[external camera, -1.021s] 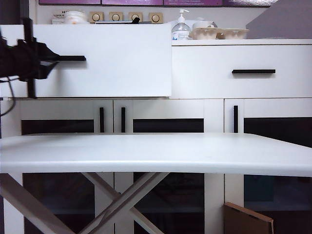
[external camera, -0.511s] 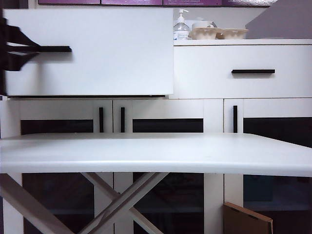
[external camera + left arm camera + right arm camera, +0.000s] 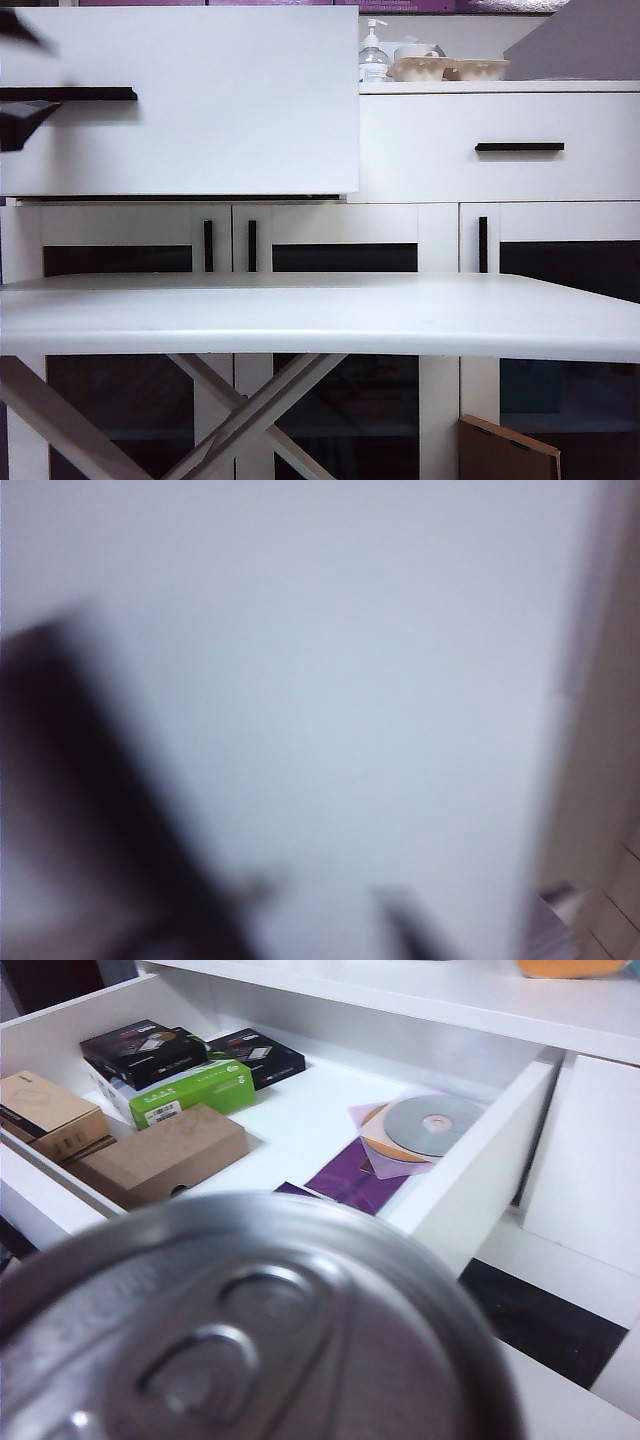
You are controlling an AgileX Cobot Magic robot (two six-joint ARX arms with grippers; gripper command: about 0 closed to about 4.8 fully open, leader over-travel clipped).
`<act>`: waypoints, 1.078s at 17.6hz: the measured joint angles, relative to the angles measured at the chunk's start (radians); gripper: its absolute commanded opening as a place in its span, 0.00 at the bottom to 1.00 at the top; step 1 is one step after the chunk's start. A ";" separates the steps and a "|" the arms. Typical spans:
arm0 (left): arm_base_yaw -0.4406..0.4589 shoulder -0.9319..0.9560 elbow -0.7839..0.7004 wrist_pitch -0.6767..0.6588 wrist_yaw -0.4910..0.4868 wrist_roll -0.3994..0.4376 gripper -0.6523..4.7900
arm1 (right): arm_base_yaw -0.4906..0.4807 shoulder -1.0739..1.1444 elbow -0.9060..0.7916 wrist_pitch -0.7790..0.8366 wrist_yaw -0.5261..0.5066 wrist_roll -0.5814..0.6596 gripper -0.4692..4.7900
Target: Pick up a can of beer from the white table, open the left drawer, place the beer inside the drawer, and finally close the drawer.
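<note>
Left gripper (image 3: 20, 105) sits at the far left edge of the exterior view, right at the black bar handle (image 3: 85, 93) of the left drawer (image 3: 200, 100). One dark finger shows above the bar and one below it, apart, though the left wrist view is pure blur (whether those fingers touch the bar, I cannot tell). That drawer stands pulled well out, its white front looming large beside the right drawer (image 3: 500, 145).

Over to the right gripper: its fingers are out of sight, because the can of beer (image 3: 250, 1330) fills the lower part of the right wrist view, silver top and pull tab up close. So its claw state cannot be told from the pictures.

Beyond the can lies the open drawer's inside: a green box (image 3: 190, 1090), brown cardboard boxes (image 3: 160, 1152), black boxes (image 3: 150, 1050), a disc (image 3: 432, 1123) on purple paper (image 3: 350, 1175).

Down in front, the white table (image 3: 320, 315) stretches across the exterior view.
</note>
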 measured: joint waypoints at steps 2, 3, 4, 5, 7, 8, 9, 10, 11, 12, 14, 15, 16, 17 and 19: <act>0.001 -0.008 0.005 0.040 0.103 0.013 1.00 | 0.000 0.000 0.000 0.021 -0.001 0.000 0.19; 0.003 0.000 0.004 0.034 0.180 0.013 1.00 | 0.000 0.000 0.000 0.035 -0.001 0.000 0.19; 0.002 -0.008 0.004 0.037 0.257 0.014 0.98 | 0.000 0.000 0.000 0.051 -0.001 0.000 0.19; -0.002 -0.030 0.005 0.040 0.343 0.014 0.86 | 0.000 0.000 0.000 0.067 -0.001 0.000 0.19; -0.001 -0.051 0.005 0.040 0.423 0.015 0.60 | 0.000 0.000 0.000 0.100 -0.002 0.013 0.19; -0.001 -0.064 0.005 0.040 0.458 0.012 0.48 | 0.000 0.000 0.000 0.109 -0.002 0.016 0.19; -0.001 -0.079 0.005 0.040 0.501 0.000 0.42 | 0.000 0.000 0.000 0.117 -0.002 0.019 0.19; -0.001 -0.091 0.005 0.041 0.552 -0.033 0.42 | 0.000 0.000 0.000 0.128 -0.001 0.020 0.19; -0.001 -0.101 0.005 0.041 0.583 -0.078 0.34 | 0.000 0.000 0.000 0.138 -0.002 0.020 0.19; -0.002 -0.116 0.005 0.041 0.610 -0.148 0.17 | 0.001 0.000 0.000 0.143 -0.002 0.020 0.19; -0.002 -0.134 0.033 0.041 0.684 -0.230 0.11 | 0.002 0.000 0.000 0.153 -0.002 0.020 0.19; -0.002 -0.137 0.066 0.039 0.734 -0.232 0.11 | 0.002 0.001 0.000 0.159 -0.002 0.020 0.19; -0.002 -0.140 0.114 0.040 0.786 -0.232 0.11 | 0.002 0.000 0.000 0.166 -0.002 0.020 0.19; -0.005 -0.143 0.169 0.040 0.810 -0.236 0.11 | 0.002 0.000 0.000 0.174 -0.001 0.020 0.19; -0.018 -0.143 0.288 0.028 0.820 -0.237 0.11 | 0.002 0.003 0.000 0.195 0.002 0.020 0.19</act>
